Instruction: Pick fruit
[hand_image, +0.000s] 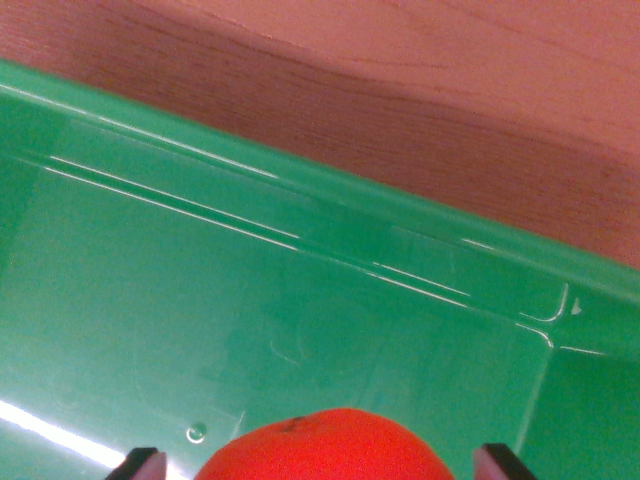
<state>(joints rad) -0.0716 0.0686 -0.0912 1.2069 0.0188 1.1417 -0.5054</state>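
Observation:
An orange-red round fruit (325, 448) shows at the bottom edge of the wrist view, only its top visible. It lies between the two dark fingertips of my gripper (322, 466), one fingertip (142, 464) at the wrist view's left, the other at the right. A narrow gap shows on each side between fingertip and fruit, so the gripper is open around it. Under the fruit is the floor of a green plastic bin (250, 300).
The green bin's far wall and rim (330, 190) run diagonally across the view, with a corner at the wrist view's right. Beyond the rim is a reddish-brown wooden tabletop (430, 90).

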